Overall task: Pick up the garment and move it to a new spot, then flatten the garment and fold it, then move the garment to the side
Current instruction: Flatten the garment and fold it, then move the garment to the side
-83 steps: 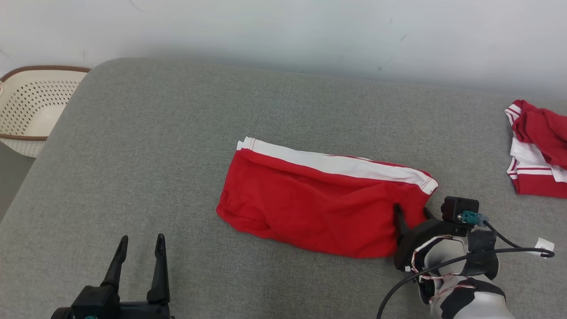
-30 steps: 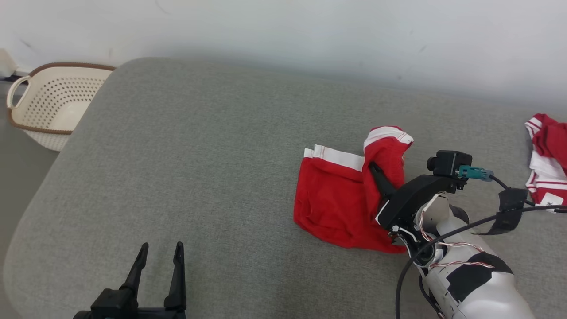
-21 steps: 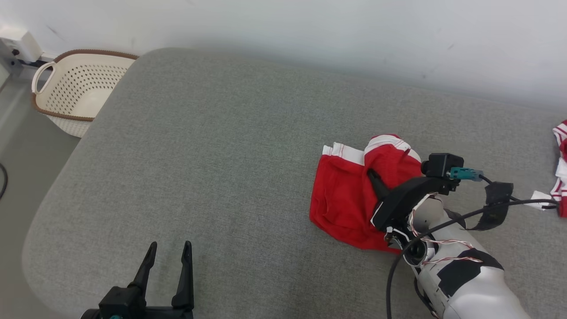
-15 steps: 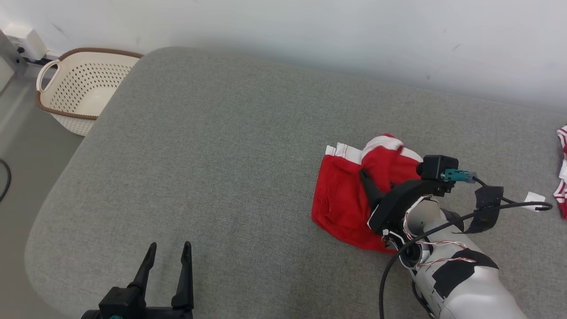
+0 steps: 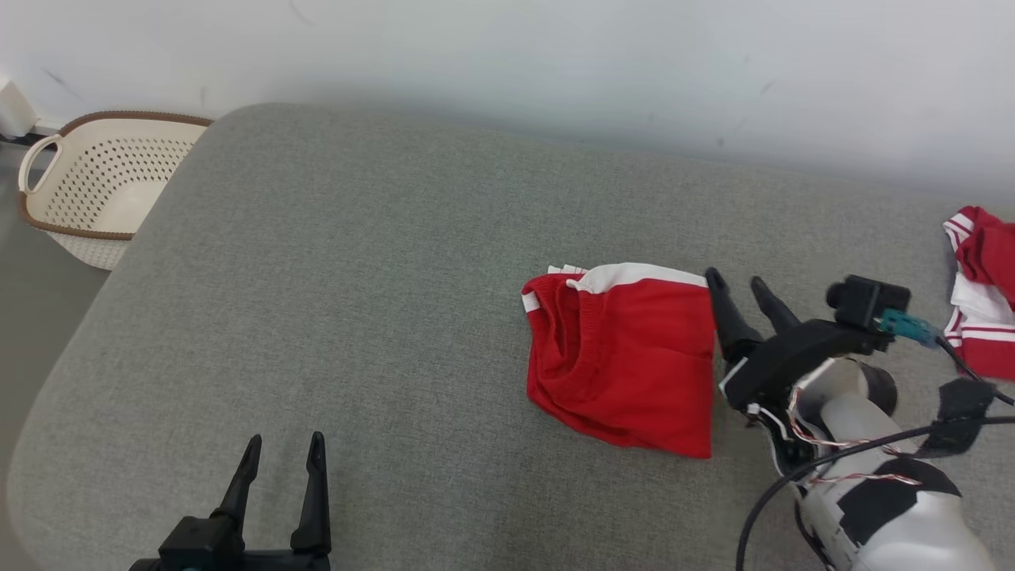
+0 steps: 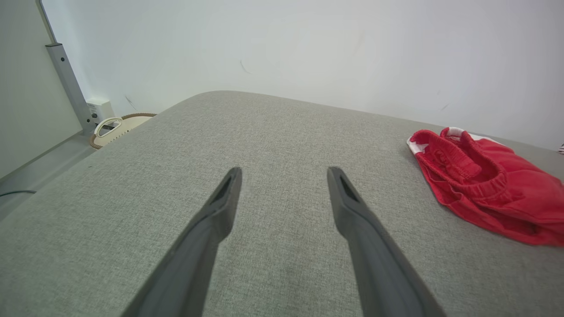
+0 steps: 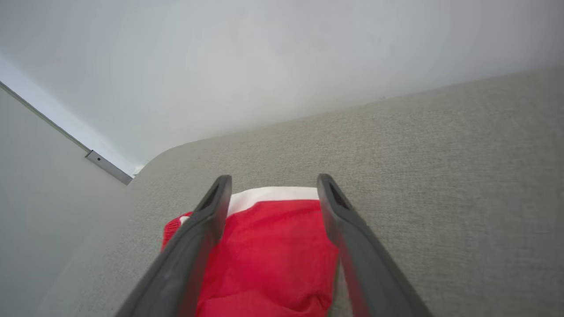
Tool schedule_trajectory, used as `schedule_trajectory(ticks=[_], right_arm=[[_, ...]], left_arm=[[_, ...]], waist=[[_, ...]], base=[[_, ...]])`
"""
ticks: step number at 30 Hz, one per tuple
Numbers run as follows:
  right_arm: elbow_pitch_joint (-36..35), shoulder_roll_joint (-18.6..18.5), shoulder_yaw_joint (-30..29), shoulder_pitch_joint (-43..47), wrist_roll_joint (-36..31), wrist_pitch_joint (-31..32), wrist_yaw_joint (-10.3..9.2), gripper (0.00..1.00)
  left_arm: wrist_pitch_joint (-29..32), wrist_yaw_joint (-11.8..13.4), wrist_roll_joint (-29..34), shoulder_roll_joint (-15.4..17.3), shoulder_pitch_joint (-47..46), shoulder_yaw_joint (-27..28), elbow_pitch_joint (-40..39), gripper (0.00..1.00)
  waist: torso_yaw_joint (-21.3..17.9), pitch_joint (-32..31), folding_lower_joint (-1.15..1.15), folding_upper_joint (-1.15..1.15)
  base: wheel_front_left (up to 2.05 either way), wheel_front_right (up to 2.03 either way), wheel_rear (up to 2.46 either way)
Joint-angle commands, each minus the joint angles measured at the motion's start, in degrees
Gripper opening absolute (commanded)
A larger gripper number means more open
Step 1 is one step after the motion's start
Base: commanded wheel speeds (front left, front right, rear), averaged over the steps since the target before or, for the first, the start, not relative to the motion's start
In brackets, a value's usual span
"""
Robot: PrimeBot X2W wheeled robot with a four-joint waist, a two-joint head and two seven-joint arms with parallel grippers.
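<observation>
— What could have gone wrong?
— The right claw [image 5: 736,279], fingers apart and empty, sat just beside the folded red shorts [image 5: 626,365]; a careless swing could have snagged the fold. The garment [image 5: 987,246] lay folded right of centre
— And around?
— Grey cushioned pad [image 5: 357,277], white wall [image 5: 507,55], cream basket [image 5: 87,190]; left claw [image 5: 285,438] apart too

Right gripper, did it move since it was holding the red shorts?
Yes. The right gripper slid right, off the shorts, farther from the basket.

Garment [image 5: 626,357]: red w/ white band along far edge, folded to rough square, lying flat on grey pad [image 5: 357,262], right of ctr.
</observation>
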Motion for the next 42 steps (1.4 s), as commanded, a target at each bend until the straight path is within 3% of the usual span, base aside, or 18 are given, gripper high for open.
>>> schedule_trajectory(ticks=[1,6,26,27,28,29,36,42], right_arm=[[0.33,-0.53,-0.45,1.21,0.06,0.12,-0.03,1.0],[2.18,-2.15,-1.37,2.52,-2.61,0.44,-0.03,1.0],[8.72,4.01,0.08,2.19,1.07,7.46,-0.03,1.0],[8.95,4.42,0.81,2.14,1.72,8.62,-0.03,0.84],[8.8,4.59,1.15,2.12,2.11,8.93,-0.03,0.25],[8.6,4.58,1.5,2.07,2.25,9.02,-0.03,0.0],[7.73,2.57,4.0,1.48,1.59,6.56,-0.03,0.0],[6.32,-0.94,8.05,-0.32,-1.74,4.3,-0.03,0.0]], left_arm=[[-0.2,-0.04,0.3,0.04,0.65,0.3,-0.14,1.0],[-0.2,-0.28,0.55,0.03,0.48,0.81,-0.54,1.0],[-0.2,-0.97,1.42,0.03,-0.54,2.84,-0.41,1.0],[-0.2,-1.03,1.4,0.02,-0.56,3.01,-0.38,1.0],[-0.2,-0.95,1.35,0.02,-0.59,3.04,-0.41,1.0],[-0.2,-0.92,1.29,0.03,-0.61,3.03,-0.44,1.0],[-0.2,-0.69,1.09,0.03,0.14,3.26,0.13,1.0],[-0.2,-1.01,1.84,0.08,1.38,4.38,-0.27,1.0]], waist=[[-0.27,0.03,0.0,0.0],[-0.37,0.35,0.0,0.0],[0.48,2.23,0.0,0.0],[0.47,2.26,0.0,0.0],[0.47,2.3,0.0,0.0],[0.45,2.34,0.0,0.0],[-0.29,1.17,0.0,0.0],[-3.44,0.1,0.0,0.0]], base=[[0.0,0.0,0.0],[0.0,0.0,0.0],[0.0,0.0,0.0],[0.0,0.0,0.0],[0.0,0.0,0.0],[0.0,0.0,0.0],[0.0,0.0,0.0],[0.0,0.0,0.0]])
